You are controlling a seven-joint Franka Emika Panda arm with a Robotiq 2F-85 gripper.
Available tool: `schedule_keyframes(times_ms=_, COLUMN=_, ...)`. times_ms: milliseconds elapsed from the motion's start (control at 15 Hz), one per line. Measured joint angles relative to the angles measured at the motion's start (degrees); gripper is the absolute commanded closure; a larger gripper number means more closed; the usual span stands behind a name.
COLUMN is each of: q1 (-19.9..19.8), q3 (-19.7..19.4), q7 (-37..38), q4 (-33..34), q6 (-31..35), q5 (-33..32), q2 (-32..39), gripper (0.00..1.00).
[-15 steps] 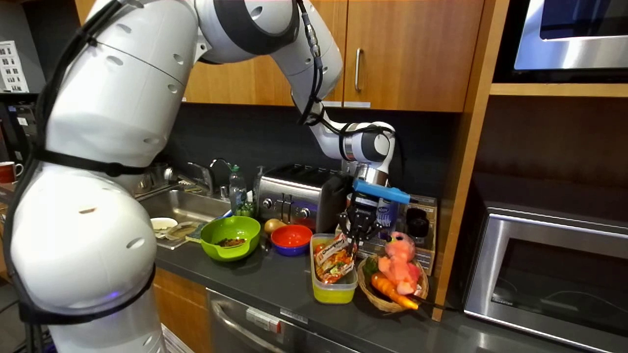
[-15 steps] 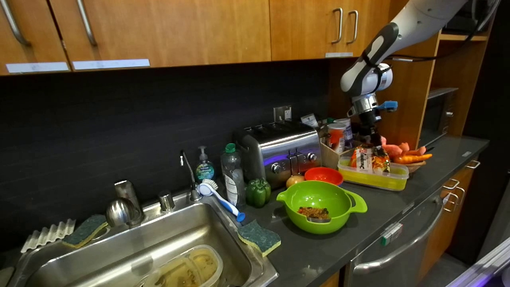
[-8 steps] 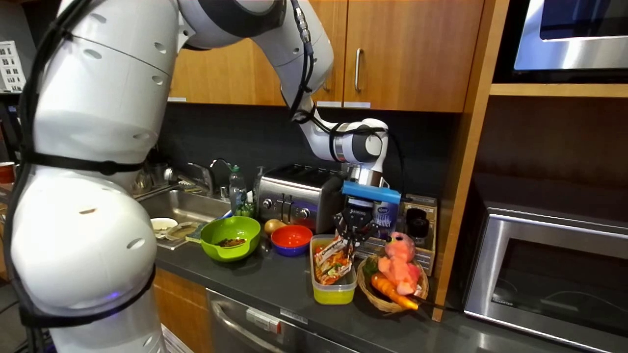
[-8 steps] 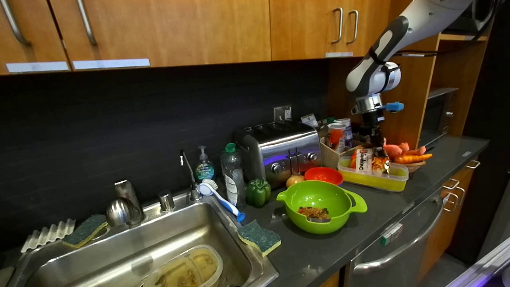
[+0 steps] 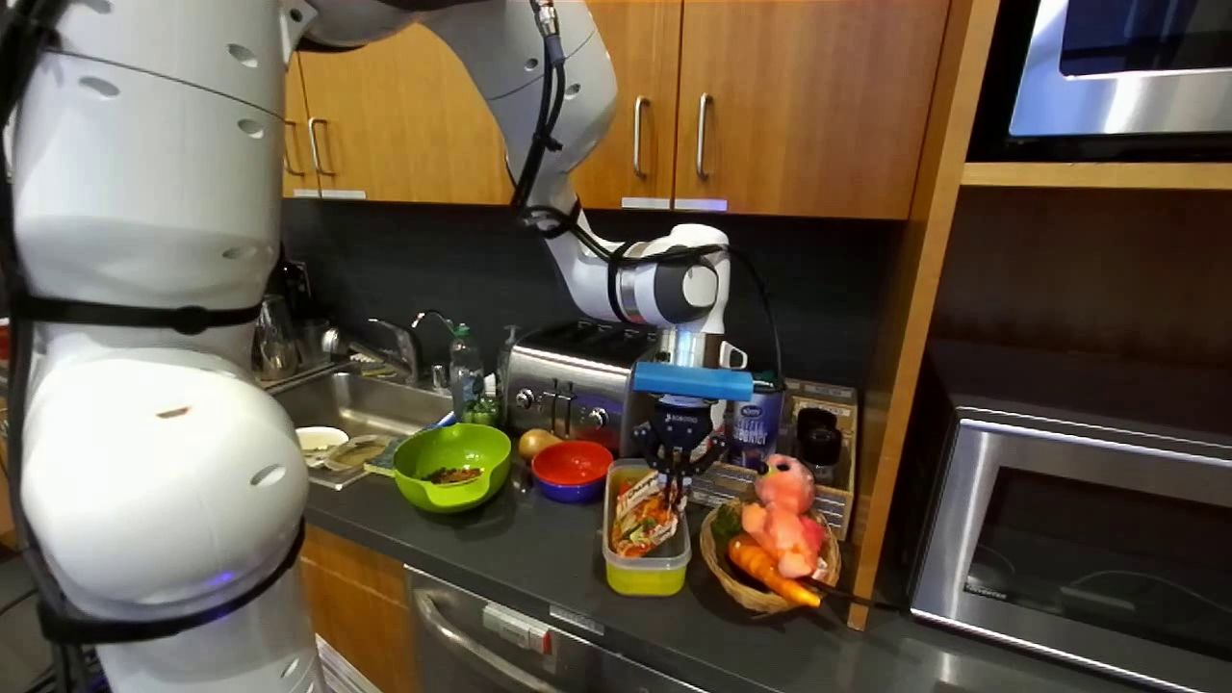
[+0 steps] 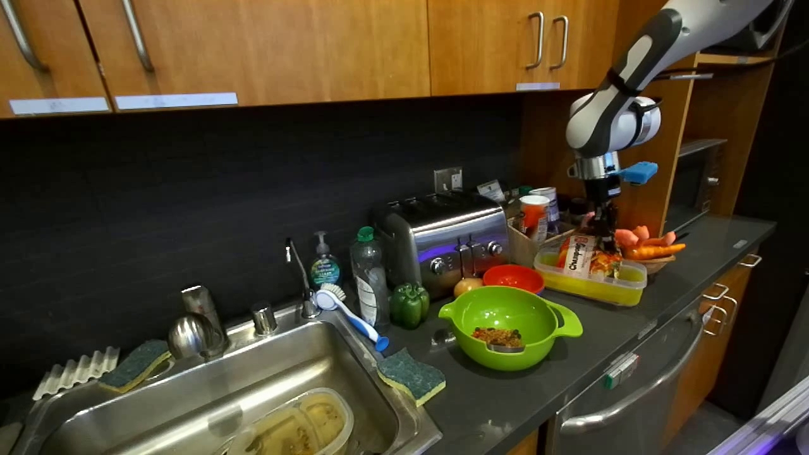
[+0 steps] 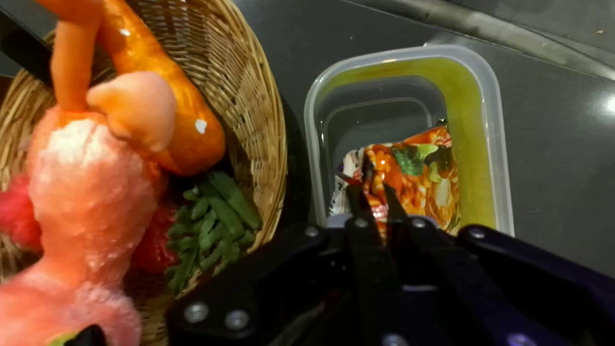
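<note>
arm glossy white | dark-grey wrist ring | black cables, straps | blue block | black hand, silver screws

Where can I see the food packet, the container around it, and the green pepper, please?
Food packet (image 7: 423, 175): wrist view, on its printed side.
Container (image 7: 494, 144): wrist view, on its rim.
Green pepper (image 6: 409, 307): in an exterior view, on the middle of its side.
</note>
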Motion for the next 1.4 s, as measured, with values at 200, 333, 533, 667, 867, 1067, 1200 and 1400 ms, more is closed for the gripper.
schedule_keyframes(times_ms=200, q1=0.5, q3=-0.1, q7=2.7, q4=-2.2, q6=2.0, q5=-1.2, q2=-1.7, gripper=0.98)
schedule_keyframes(times_ms=333, q1=0.9, q3=-0.1, q7=4.4, q4=-3.1, q6=2.3, q5=-1.9, q2=-2.7, gripper=0.98)
schedule_keyframes(times_ms=533, q1=1.6, q3=-0.1, q7=6.7, q4=-3.9, q6=2.0, q5=-2.4, q2=-4.7, gripper=0.98)
schedule_keyframes(times_ms=667, q1=1.9, q3=-0.1, q7=7.4, q4=-4.3, q6=1.3, q5=-2.4, q2=-6.6, gripper=0.98)
schedule_keyframes(times_ms=867, q1=2.0, q3=-0.1, q7=7.4, q4=-4.6, q6=0.1, q5=-1.8, q2=-9.9, gripper=0.98)
schedule_keyframes(times_ms=1067, q1=2.2, q3=-0.2, q7=7.4, q4=-5.1, q6=-0.8, q5=-1.5, q2=-13.2, gripper=0.98)
schedule_keyframes(times_ms=1200, q1=2.6, q3=-0.2, q7=7.4, q4=-5.7, q6=-1.1, q5=-1.5, q2=-15.2, gripper=0.98)
schedule_keyframes(times_ms=1400, q1=3.8, q3=-0.1, q7=7.5, q4=-7.1, q6=-1.3, q5=-1.6, q2=-17.7, gripper=0.98)
